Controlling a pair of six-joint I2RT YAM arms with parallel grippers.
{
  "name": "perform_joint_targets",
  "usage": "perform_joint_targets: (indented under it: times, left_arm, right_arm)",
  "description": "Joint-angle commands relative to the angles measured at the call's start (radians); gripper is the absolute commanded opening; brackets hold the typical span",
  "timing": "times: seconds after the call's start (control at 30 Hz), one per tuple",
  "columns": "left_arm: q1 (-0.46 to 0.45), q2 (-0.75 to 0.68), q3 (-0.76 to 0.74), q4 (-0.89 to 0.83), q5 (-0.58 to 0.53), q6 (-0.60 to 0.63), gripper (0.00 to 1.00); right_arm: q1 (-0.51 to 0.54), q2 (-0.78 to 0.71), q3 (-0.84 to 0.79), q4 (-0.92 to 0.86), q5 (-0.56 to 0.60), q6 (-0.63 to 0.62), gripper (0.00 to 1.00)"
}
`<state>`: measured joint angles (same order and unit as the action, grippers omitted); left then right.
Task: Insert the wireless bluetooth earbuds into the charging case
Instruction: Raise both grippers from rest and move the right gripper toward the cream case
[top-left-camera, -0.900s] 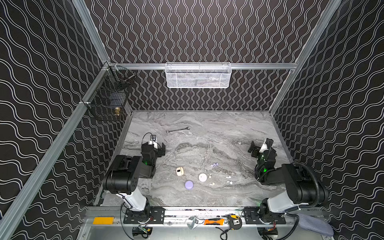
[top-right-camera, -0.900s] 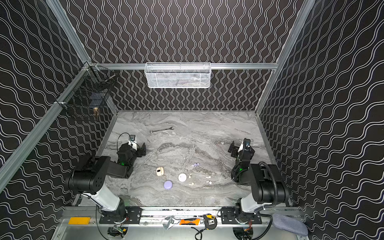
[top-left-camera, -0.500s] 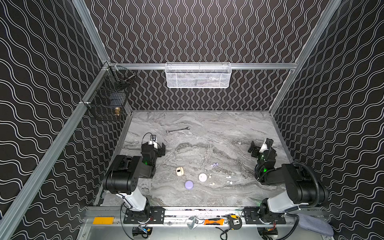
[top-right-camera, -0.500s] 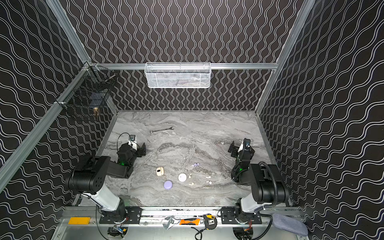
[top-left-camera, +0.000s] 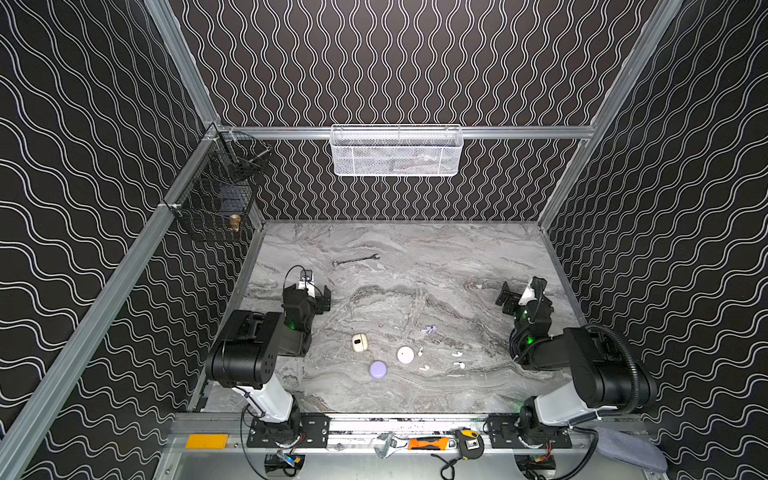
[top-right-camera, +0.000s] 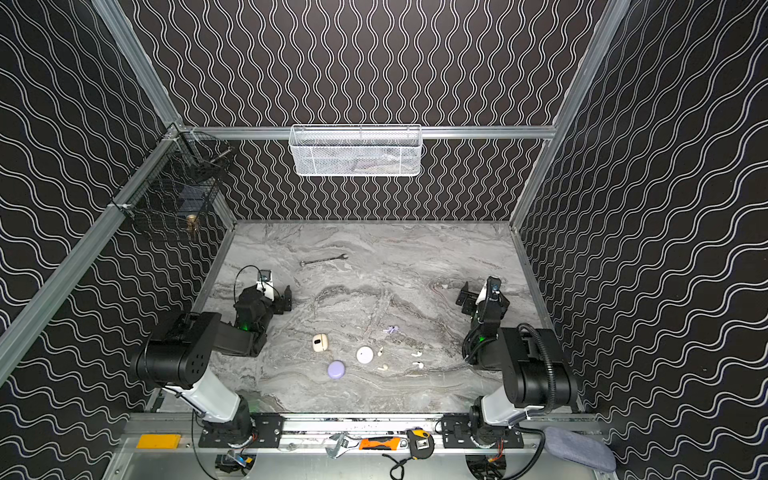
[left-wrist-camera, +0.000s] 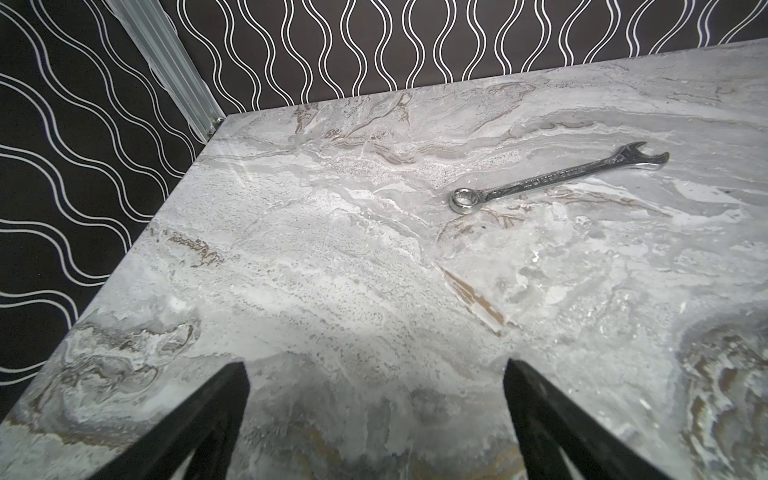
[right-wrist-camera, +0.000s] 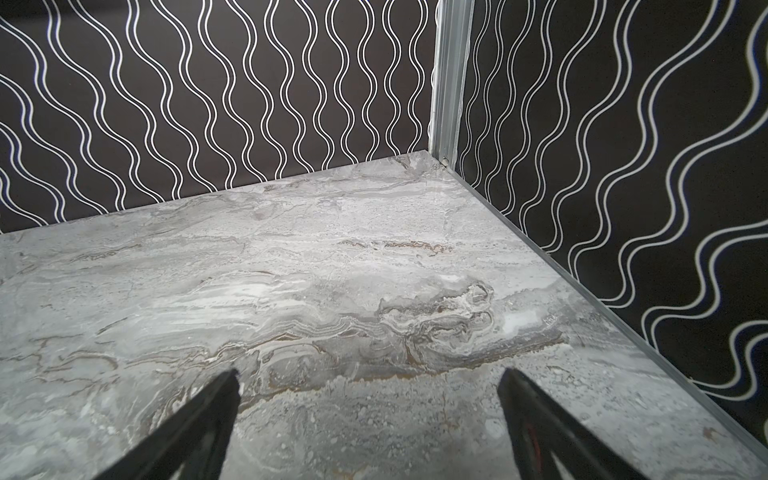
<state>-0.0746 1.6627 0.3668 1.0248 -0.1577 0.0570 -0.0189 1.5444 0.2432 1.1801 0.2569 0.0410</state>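
Three small charging cases lie at the front middle of the marble table in both top views: a cream one (top-left-camera: 359, 343) (top-right-camera: 319, 343), a white round one (top-left-camera: 405, 354) (top-right-camera: 365, 354) and a lavender one (top-left-camera: 378, 369) (top-right-camera: 336, 369). Tiny earbuds are scattered just right of them: a lavender pair (top-left-camera: 429, 330), white ones (top-left-camera: 457, 354) (top-right-camera: 418, 365) and cream ones (top-left-camera: 424, 367) (top-right-camera: 380, 351). My left gripper (top-left-camera: 322, 298) (left-wrist-camera: 376, 370) rests open at the left, well behind the cases. My right gripper (top-left-camera: 509, 297) (right-wrist-camera: 370, 378) stands open at the right. Both are empty, over bare marble.
A steel wrench (top-left-camera: 356, 260) (left-wrist-camera: 557, 176) lies behind the left gripper. A white mesh basket (top-left-camera: 395, 151) hangs on the back wall and a black wire basket (top-left-camera: 216, 199) on the left wall. Hand tools (top-left-camera: 428, 442) lie on the front rail.
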Motion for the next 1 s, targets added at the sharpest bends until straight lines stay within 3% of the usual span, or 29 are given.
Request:
perform_joint_targets:
  times: [0.0, 0.07, 0.1, 0.13, 0.17, 0.23, 0.3, 0.33, 0.37, 0.4, 0.47, 0.57, 0.63, 0.67, 0.73, 0.8, 0.97]
  left_arm:
    - [-0.009, -0.055, 0.005, -0.029, -0.039, 0.005, 0.99]
    - [-0.017, -0.194, 0.005, -0.145, -0.094, -0.011, 0.99]
    - [-0.019, -0.282, 0.002, -0.205, -0.093, -0.025, 0.99]
    - [-0.019, -0.371, -0.003, -0.264, -0.075, -0.059, 0.99]
    - [-0.019, -0.443, -0.007, -0.300, -0.040, -0.084, 0.99]
    - [-0.022, -0.590, 0.007, -0.409, 0.002, -0.173, 0.99]
    - [-0.022, -0.689, 0.055, -0.558, 0.024, -0.268, 0.99]
    - [-0.022, -0.726, 0.084, -0.628, 0.023, -0.332, 0.99]
    - [-0.022, -0.755, 0.110, -0.698, 0.025, -0.386, 0.99]
    - [-0.022, -0.775, 0.136, -0.763, 0.053, -0.426, 0.99]
    - [-0.024, -0.798, 0.165, -0.845, 0.134, -0.415, 0.99]
    - [-0.022, -0.806, 0.169, -0.952, 0.031, -0.596, 0.99]
    - [-0.011, -0.766, 0.190, -1.122, -0.003, -0.813, 0.99]
    - [0.013, -0.734, 0.206, -1.151, 0.070, -0.861, 0.99]
    - [0.059, -0.648, 0.268, -1.167, 0.278, -0.874, 0.99]
    - [0.074, -0.602, 0.356, -1.214, 0.378, -0.871, 0.99]
    - [0.076, -0.632, 0.463, -1.350, 0.384, -0.864, 0.99]
  right_arm:
    - [0.017, -0.033, -0.009, 0.036, 0.052, -0.002, 1.00]
    - [0.017, -0.069, -0.027, 0.025, 0.022, -0.008, 1.00]
    - [0.028, -0.084, -0.034, 0.081, 0.076, -0.039, 0.99]
    - [0.093, -0.148, -0.012, -0.004, 0.243, -0.049, 1.00]
    - [0.142, -0.214, 0.011, -0.083, 0.329, -0.067, 1.00]
    - [0.187, -0.355, 0.081, -0.268, 0.311, -0.028, 1.00]
    - [0.188, -0.470, 0.196, -0.525, 0.263, 0.207, 1.00]
    - [0.188, -0.522, 0.280, -0.775, 0.213, 0.344, 0.99]
    - [0.188, -0.551, 0.364, -0.948, 0.155, 0.404, 1.00]
    - [0.195, -0.579, 0.420, -1.092, 0.181, 0.490, 1.00]
    - [0.192, -0.628, 0.457, -1.210, 0.180, 0.662, 1.00]
    - [0.193, -0.660, 0.520, -1.241, -0.107, 0.560, 1.00]
    - [0.232, -0.625, 0.614, -1.381, -0.164, 0.588, 1.00]
    - [0.264, -0.609, 0.644, -1.428, -0.164, 0.589, 0.99]
    - [0.371, -0.581, 0.685, -1.491, -0.121, 0.595, 0.99]
    - [0.492, -0.580, 0.686, -1.505, -0.062, 0.601, 0.99]
    - [0.707, -0.539, 0.632, -1.390, -0.149, 0.613, 0.99]
